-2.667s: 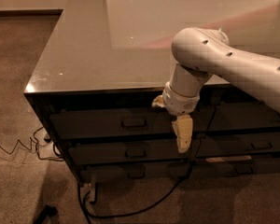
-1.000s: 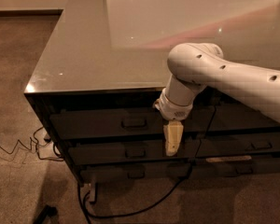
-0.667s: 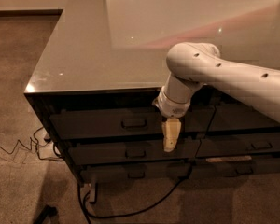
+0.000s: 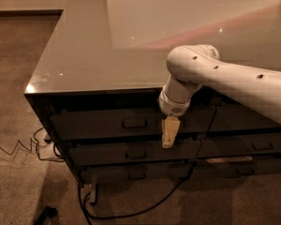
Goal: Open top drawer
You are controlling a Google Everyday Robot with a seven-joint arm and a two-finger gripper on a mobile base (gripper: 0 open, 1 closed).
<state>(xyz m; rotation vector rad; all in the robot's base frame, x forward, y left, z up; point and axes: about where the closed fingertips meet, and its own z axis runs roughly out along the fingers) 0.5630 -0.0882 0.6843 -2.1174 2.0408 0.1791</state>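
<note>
Hand [image 4: 169,140] seemingly before top drawer [image 4: 93,124]

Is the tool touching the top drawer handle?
Apart. Camera view: the tool hangs right of the handle, with the top drawer front showing between them.

The white arm [image 4: 234,86] reaches in from the right and bends over the front edge of the worktop [image 4: 84,55]. Its wrist turns down, and the tan gripper [image 4: 169,137] hangs pointing downward just below that edge.
</note>
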